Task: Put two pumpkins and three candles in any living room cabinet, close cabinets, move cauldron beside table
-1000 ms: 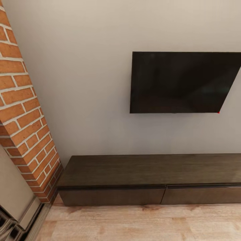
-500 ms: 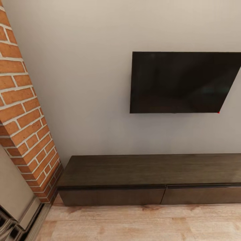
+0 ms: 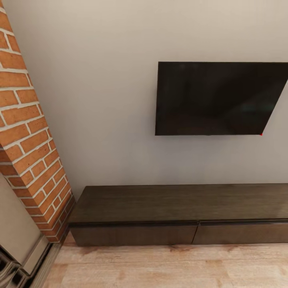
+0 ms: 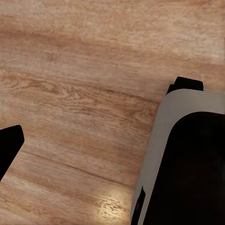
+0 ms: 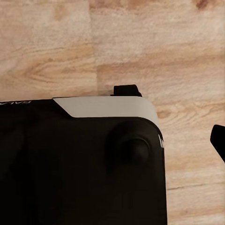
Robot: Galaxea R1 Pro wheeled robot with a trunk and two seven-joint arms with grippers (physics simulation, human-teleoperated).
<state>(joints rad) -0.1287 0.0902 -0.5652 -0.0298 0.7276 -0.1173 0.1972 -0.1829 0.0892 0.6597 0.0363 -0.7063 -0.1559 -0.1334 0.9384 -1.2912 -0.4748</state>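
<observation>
Cabinet point(image 3: 180, 212): on the floor point(image 3: 160, 266), against the wall point(image 3: 100, 100) (two closed drawer fronts side by side). Television point(image 3: 220, 98): on the wall, above the cabinet's right part. Brick column point(image 3: 28, 132): left of the cabinet, touching its end.

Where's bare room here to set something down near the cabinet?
The flat top of the long dark-brown wood-grain cabinet shows nothing on it, from the brick column rightward beneath the black wall-mounted TV. The pale wood floor before its shut drawers is bare too; tightest beside the column.
</observation>
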